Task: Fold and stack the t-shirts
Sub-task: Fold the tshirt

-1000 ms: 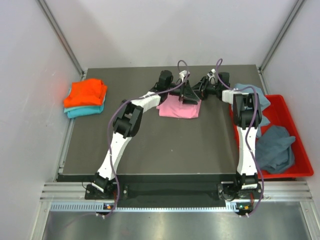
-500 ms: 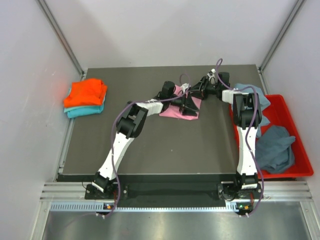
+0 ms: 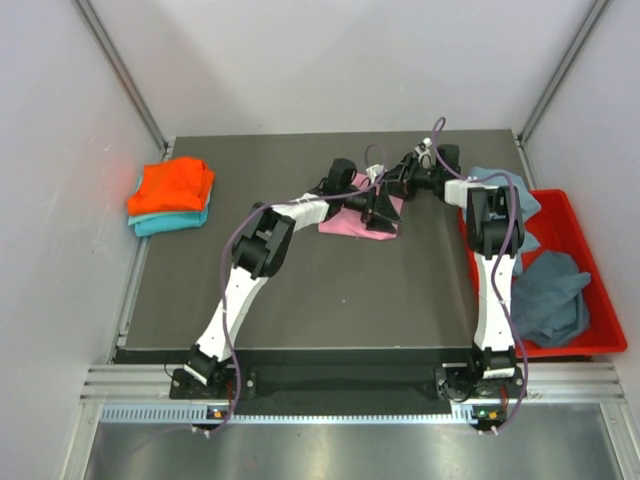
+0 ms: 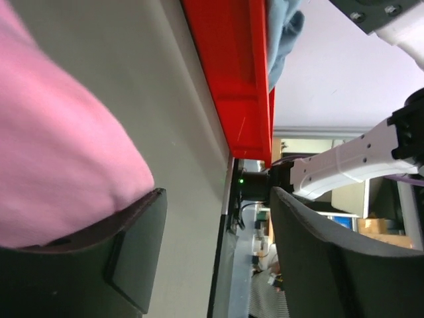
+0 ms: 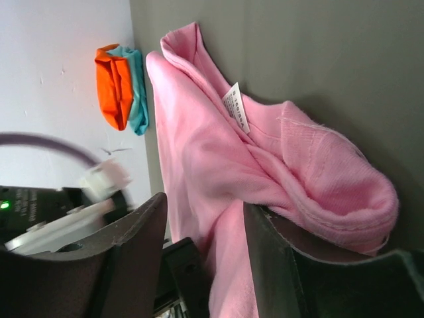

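Observation:
The pink t-shirt (image 3: 345,222) lies crumpled at the back middle of the table, its white label (image 5: 236,107) showing. My left gripper (image 3: 383,208) rests at the shirt's right edge. It is open (image 4: 215,199) with nothing between its fingers, and pink cloth (image 4: 53,132) bulges over the outside of one finger. My right gripper (image 3: 398,180) stands just behind the shirt. Its jaws are apart (image 5: 202,205) and a pink fold (image 5: 218,152) rests over one finger and shows beyond the gap. The orange t-shirt (image 3: 172,183) sits folded on the teal one (image 3: 165,222) at the back left.
A red bin (image 3: 570,350) stands off the table's right edge with grey-blue t-shirts (image 3: 550,295) in it. Another grey-blue one (image 3: 500,185) hangs over the bin's far corner, right behind the right arm. White walls close in the table on three sides.
My left gripper swung from the pink shirt's far edge down to its right side, and its jaws have widened. The shirt still looks about the same size and shape. The right gripper has barely moved.

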You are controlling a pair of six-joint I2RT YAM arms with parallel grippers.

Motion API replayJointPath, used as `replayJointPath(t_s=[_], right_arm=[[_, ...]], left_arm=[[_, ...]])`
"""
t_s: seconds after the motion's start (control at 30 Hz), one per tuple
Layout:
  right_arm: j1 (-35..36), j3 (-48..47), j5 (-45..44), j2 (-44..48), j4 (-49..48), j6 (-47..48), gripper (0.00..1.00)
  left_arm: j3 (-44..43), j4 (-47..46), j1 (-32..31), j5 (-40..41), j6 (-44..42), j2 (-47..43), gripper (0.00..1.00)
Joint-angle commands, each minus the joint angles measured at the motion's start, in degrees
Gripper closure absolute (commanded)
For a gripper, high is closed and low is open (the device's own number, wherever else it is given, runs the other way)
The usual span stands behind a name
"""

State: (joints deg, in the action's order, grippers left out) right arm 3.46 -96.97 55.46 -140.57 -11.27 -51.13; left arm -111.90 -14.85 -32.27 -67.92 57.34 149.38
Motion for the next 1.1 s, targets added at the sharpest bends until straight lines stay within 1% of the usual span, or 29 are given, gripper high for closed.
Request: replayJointPath(t_s=[0.0,0.03,0.07,0.13,0.17,0.2,0.3,0.33,0.4,0.47,0.53,0.63,0.67,0.87,1.07], right_arm=[[-0.48,1.52,-2.46,4.33,1.60,2.62,0.49],[-0.39,1.78,-2.55,4.78,1.95,2.88,0.49],[-0.39,2.22,-2.46,5.56,2.56,3.49,0.49],[-0.48,2.66,-2.03,6.18,3.26,4.11,0.49],[-0.56,2.75,-1.59,6.97,3.27,4.29,0.49],[-0.56,2.58,-1.24,7.41,3.27,4.38,0.49],[-0.48,0.56,-0.53,10.05,3.01,4.29,0.47],[-0.39,-0.06,-0.27,10.84,2.66,4.29,0.47],[-0.21,-1.73,0.52,12.86,3.09,4.02,0.46],[0.66,-2.08,0.52,14.79,4.93,4.81,0.46],[1.80,-1.21,0.44,15.94,5.99,4.73,0.46],[3.82,3.18,0.96,17.96,5.73,4.20,0.46],[4.35,6.06,1.31,19.01,5.38,3.77,0.46],[7.87,15.65,1.05,22.44,3.97,3.76,0.46],[8.67,19.88,0.79,22.19,5.29,4.81,0.46]], left_arm=[[-1.74,11.21,0.27,1.03,-12.46,-10.68,0.27],[-2.79,14.03,0.98,1.82,-14.78,-11.99,0.25],[-2.97,18.85,2.64,2.78,-16.46,-14.36,0.25],[-2.36,23.52,4.75,4.11,-21.20,-17.70,0.23],[-2.19,26.08,6.94,5.59,-22.96,-18.59,0.23],[-1.40,30.80,8.09,6.21,-26.37,-19.56,0.23],[0.79,37.32,12.57,8.06,-31.39,-22.55,0.23],[1.41,38.05,14.76,8.33,-32.20,-23.60,0.23],[2.38,39.19,16.88,8.51,-32.99,-23.70,0.23],[2.56,39.46,19.34,8.59,-33.35,-22.82,0.23],[2.12,39.02,20.49,8.33,-33.26,-21.16,0.23],[1.16,38.85,22.25,8.16,-33.09,-18.18,0.23],[1.07,37.89,22.95,7.72,-32.65,-17.46,0.23],[-0.34,35.51,24.54,5.87,-30.54,-11.75,0.23],[-2.53,35.59,25.33,6.57,-31.50,-6.74,0.23]])
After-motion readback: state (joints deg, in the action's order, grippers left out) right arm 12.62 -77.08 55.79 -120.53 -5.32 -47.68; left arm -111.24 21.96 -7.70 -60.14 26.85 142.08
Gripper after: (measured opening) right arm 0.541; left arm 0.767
